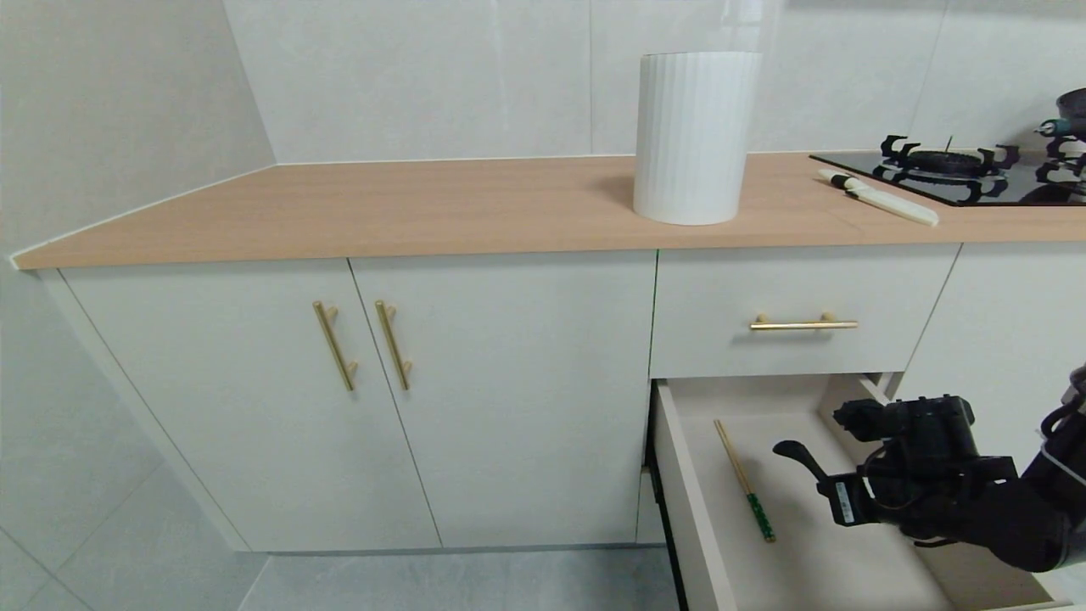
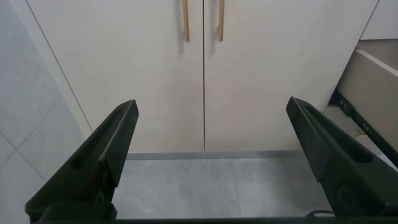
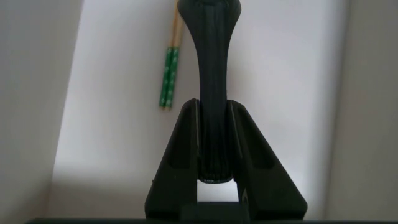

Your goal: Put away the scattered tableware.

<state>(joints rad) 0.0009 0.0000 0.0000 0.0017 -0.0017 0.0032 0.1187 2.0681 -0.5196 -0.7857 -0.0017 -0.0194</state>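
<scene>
Bright even light; glare on wall tiles (image 1: 748, 19).

You cannot tell whether the black utensil (image 3: 211, 93) clamped in the right gripper (image 3: 213, 112) is a spoon or a spatula. Its far end runs off the edge of the right wrist view, and the bare wooden ends of the chopsticks (image 3: 167, 78) slip beside it and off the same edge. In the head view the lower edge cuts away the front of the open drawer (image 1: 689, 501), and the right edge cuts the stove (image 1: 946, 165) and a dark round object (image 1: 1071, 102) too partial to identify.
</scene>
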